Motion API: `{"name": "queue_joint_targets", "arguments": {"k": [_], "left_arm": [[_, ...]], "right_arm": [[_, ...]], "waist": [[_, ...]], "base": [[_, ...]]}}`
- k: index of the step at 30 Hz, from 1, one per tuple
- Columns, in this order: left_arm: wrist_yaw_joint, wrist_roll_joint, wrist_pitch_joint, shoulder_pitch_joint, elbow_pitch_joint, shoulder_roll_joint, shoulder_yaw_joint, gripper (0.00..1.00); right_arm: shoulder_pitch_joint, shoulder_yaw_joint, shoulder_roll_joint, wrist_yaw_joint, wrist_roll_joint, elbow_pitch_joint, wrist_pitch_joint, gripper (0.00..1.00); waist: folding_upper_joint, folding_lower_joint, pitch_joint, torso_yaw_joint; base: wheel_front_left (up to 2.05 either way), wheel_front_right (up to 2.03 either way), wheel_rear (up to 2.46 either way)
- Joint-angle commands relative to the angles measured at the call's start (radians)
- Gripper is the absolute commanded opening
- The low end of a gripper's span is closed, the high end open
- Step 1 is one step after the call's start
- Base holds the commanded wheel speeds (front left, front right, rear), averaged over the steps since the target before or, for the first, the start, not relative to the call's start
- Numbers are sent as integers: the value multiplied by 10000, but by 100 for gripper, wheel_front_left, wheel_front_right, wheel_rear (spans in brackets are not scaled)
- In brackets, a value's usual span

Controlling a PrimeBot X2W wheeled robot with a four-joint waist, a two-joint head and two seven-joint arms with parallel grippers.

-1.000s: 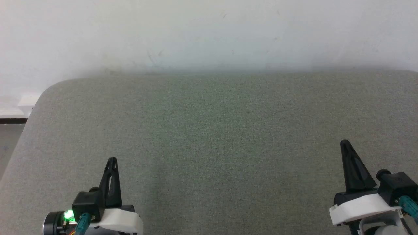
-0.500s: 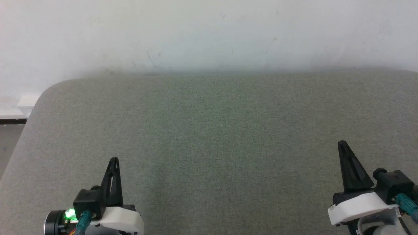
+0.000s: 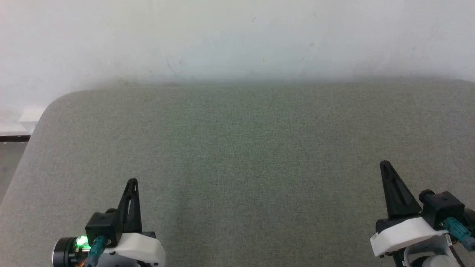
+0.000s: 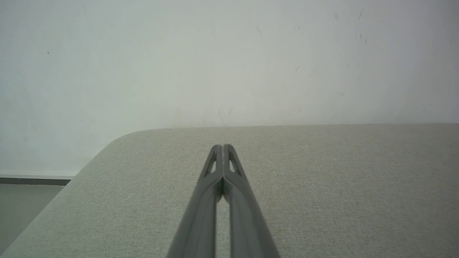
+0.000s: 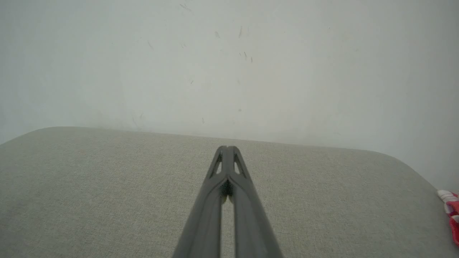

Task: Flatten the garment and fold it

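- Grey woven tabletop (image 3: 237, 148) fills the head view. The left gripper (image 3: 131, 182) and right gripper (image 3: 384, 165) sit at its near edge, both closed and holding nothing.
- Left wrist view: fingers pressed together, with the pale wall (image 4: 229, 53) beyond.
- Right wrist view: the red-and-white garment (image 5: 452, 214) lies at the tabletop's right end, well apart from the closed fingers. The fetching step looks not yet begun. Next, the right arm would need to swing right and open.

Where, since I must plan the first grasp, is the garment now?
In the right wrist view, the garment sits at the far right edge, by the table's rounded corner.
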Motion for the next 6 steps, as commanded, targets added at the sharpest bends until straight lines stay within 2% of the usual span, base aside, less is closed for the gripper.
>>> {"name": "queue_joint_targets", "arguments": {"k": [1,6], "left_arm": [[-96,98,42,-171,-56,-20,13,0],[-136,112,144,-196,-73,-33,15,0]], "right_arm": [[-92,25,29,-8,-48,-72,55,0],[-104,51,32,-9,-80,-90,157,0]], "waist": [[0,-1,-1,-1],[0,-1,-4,-7]], "base": [[0,0,0],[0,0,0]]}}
